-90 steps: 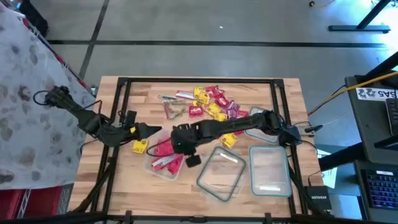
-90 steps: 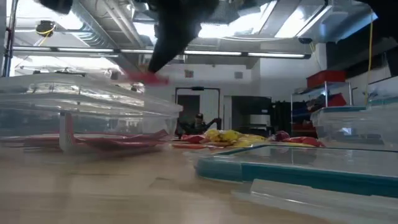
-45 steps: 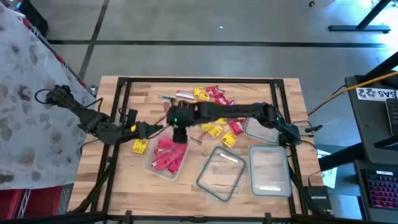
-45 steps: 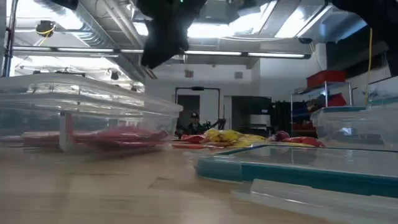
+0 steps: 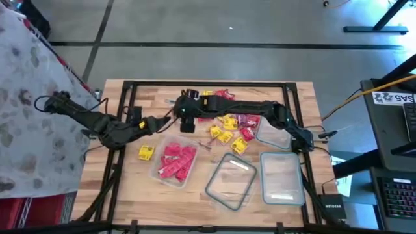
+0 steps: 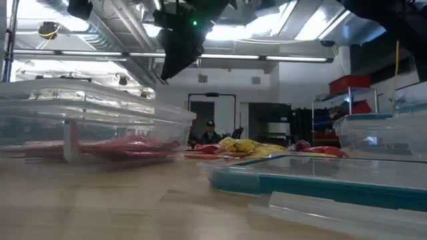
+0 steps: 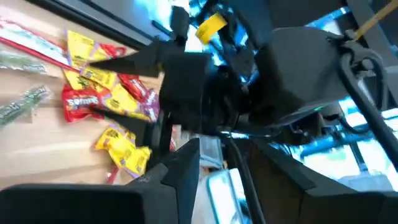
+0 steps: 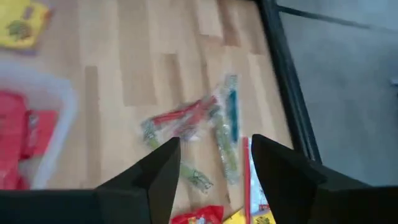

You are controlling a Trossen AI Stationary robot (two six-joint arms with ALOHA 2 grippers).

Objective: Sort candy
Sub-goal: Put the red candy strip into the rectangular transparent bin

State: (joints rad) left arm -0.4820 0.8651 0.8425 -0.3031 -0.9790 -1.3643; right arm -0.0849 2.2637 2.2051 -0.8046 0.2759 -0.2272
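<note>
1. One wooden table, butcher-block top, framed by a black rail along its edges.
2. Two dark arms above it: right arm stretched far across toward the table's middle, right gripper above bare wood near the far-left end of the candy pile; in its wrist view, fingers parted with nothing between them, above a few thin stick-shaped candies.
3. Left gripper high over the left part of the table, just beside the right gripper; fingers apart and empty in its wrist view, pointing at the other arm's wrist.
4. Three clear plastic containers and a lid along the near half of the table: container at left holding red candy; teal-rimmed lid in the middle, lying flat; rectangular container at right; smaller container partly under the right arm.
5. Red candy heaped inside the left container, also visible through its wall in the low view.
6. Loose candy pile near the far middle of the table: yellow, red and pink wrappers mixed, touching one another.
7. Single yellow candy alone on the wood, just beside the left container's outer wall.
8. Thin stick candies lying crossed on the wood near the black rail.
</note>
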